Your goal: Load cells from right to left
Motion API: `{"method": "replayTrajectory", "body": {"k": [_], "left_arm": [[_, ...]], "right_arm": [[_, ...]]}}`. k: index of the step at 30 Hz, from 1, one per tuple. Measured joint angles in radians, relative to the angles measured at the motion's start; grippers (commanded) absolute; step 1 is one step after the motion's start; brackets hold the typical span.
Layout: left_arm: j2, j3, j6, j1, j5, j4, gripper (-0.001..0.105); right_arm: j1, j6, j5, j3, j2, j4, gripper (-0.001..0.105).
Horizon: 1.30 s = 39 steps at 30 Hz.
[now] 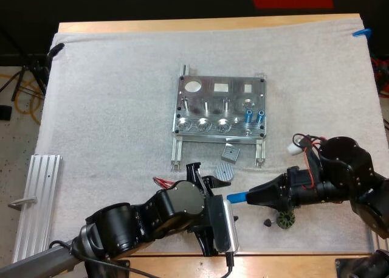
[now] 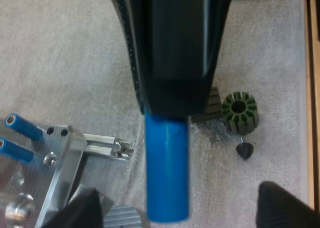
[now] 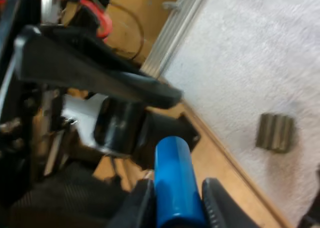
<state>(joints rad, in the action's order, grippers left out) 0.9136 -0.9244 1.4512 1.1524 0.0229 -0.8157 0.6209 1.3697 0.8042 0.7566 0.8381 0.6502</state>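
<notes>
The wooden worktop (image 1: pixel 182 25) is carrying a white mat (image 1: pixel 109 107); a metal fixture (image 1: pixel 220 107) is sitting mid-mat, with a grey block (image 1: pixel 230 152) and ribbed disc (image 1: pixel 223 171) lying near it; a slotted dark ring (image 1: pixel 285 219) and black cone (image 1: pixel 267 222) are resting further right; an aluminium rail (image 1: pixel 37 196) is lying at the mat's left edge.

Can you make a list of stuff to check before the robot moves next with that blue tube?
Right end effector shut on the blue cylinder: ok.
Left end effector open, fingers either side of that cylinder, not touching: ok.
Two loaded cylinders stand at the fixture's right end: ok.
Round pockets left of them look empty: ok.
Slotted dark part lies on the mat, clear of the held cylinder: ok.
</notes>
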Motion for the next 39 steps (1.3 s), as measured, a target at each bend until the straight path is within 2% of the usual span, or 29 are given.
{"method": "replayTrajectory", "body": {"k": [2, 8, 10, 15, 22, 25, 27, 34, 39], "left_arm": [[-0.009, -0.018, 0.026, 0.0, 0.016, -0.035, 0.066], [-0.068, -0.096, 0.088, 0.0, 0.152, -0.146, 0.066], [-0.081, -0.107, 0.133, 0.0, 0.179, -0.16, 0.066], [-0.11, -0.115, 0.326, 0.0, 0.243, -0.177, 0.066], [-0.115, -0.115, 0.514, 0.0, 0.27, -0.199, 0.066], [-0.115, -0.115, 0.617, 0.0, 0.356, -0.242, 0.066], [-0.115, -0.115, 0.68, 0.0, 0.418, -0.265, 0.066], [-0.115, -0.115, 0.761, 0.0, 0.472, -0.282, 0.066], [-0.115, -0.115, 0.796, -0.038, 0.482, -0.354, 0.066]], "right_arm": [[0.0, 0.025, -0.026, 0.0, 0.0, 0.0, 0.008], [0.0, 0.092, -0.072, 0.0, 0.0, 0.041, 0.008], [0.0, 0.102, -0.081, 0.0, 0.0, 0.041, 0.008], [0.0, 0.118, -0.093, 0.0, 0.0, 0.041, 0.008], [0.0, 0.146, -0.098, 0.005, 0.0, 0.045, 0.008], [0.0, 0.183, -0.14, 0.03, 0.0, 0.078, 0.008], [0.0, 0.242, -0.19, 0.062, 0.0, 0.138, 0.008], [0.0, 0.344, -0.322, 0.136, 0.0, 0.272, 0.008], [0.0, 0.41, -0.419, 0.199, 0.0, 0.377, 0.008]]}}
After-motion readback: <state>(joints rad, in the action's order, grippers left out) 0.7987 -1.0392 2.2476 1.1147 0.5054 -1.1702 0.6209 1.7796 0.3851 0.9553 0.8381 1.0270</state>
